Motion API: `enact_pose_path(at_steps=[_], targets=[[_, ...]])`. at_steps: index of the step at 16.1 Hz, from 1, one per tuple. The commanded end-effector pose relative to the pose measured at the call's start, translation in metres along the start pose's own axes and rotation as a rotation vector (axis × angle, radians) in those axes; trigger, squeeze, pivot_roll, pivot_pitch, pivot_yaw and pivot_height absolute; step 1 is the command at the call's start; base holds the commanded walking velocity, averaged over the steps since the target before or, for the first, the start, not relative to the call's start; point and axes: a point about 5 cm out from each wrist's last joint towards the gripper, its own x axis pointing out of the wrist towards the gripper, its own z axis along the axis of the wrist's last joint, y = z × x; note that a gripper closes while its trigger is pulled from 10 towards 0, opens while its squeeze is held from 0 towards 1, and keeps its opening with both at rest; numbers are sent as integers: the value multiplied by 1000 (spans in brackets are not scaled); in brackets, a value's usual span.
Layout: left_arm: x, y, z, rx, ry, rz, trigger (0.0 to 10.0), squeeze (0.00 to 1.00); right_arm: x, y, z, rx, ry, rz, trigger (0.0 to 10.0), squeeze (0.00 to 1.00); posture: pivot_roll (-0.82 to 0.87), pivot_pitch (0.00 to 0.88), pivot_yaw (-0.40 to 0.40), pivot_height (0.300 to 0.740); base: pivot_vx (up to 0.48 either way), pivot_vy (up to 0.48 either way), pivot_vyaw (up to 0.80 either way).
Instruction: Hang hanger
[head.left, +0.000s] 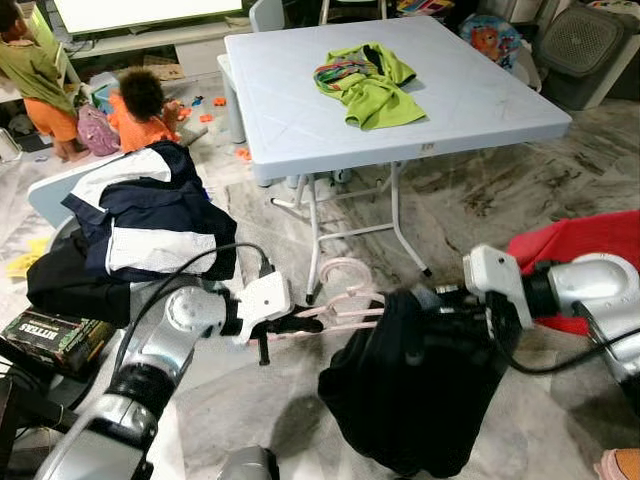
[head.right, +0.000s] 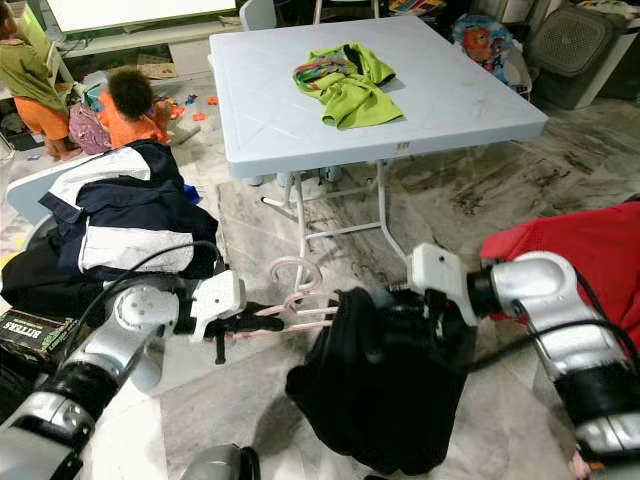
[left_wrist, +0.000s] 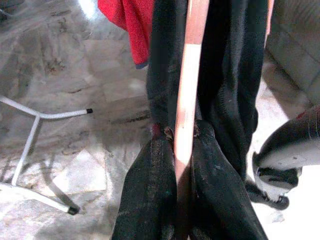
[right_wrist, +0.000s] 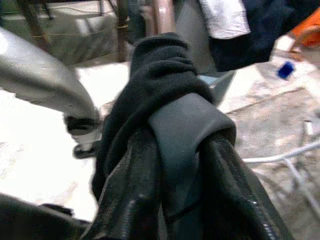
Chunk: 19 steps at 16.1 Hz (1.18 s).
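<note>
- Pink plastic hanger (head.left: 340, 300) — held level in front of the pale blue folding table (head.left: 480, 110), its bar pinched by the left gripper (head.left: 300, 322).
- Black cloth garment (head.left: 420, 390) droops from the hanger's far end; the right gripper (right_wrist: 170, 200) is clamped on a fold of it.
- Judged: garment partly on, hanging itself not yet done — no rail visible.
- Count: one hanger, one black garment, one table, two grippers.
</note>
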Motion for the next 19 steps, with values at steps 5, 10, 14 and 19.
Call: enact_pose_path(at_steps=[5, 10, 14, 19], targets=[[2, 16, 10, -141, -177, 261, 0, 0, 2, -43, 22, -178, -17, -345, 10000, 1000, -76, 0, 0, 740, 0, 0, 0], [4, 18, 15, -127, -187, 273, 0, 0, 11, -49, 16, -232, 7, -413, 10000, 1000, -74, 0, 5, 740, 0, 0, 0], [7, 11, 13, -105, -165, 229, 0, 0, 0, -66, 17, -337, 106, -567, 10000, 1000, -74, 0, 8, 740, 0, 0, 0], [7, 13, 14, -110, -171, 258, 0, 0, -5, -66, 9, -244, 38, -859, 10000, 1000, -76, 0, 8, 740, 0, 0, 0]])
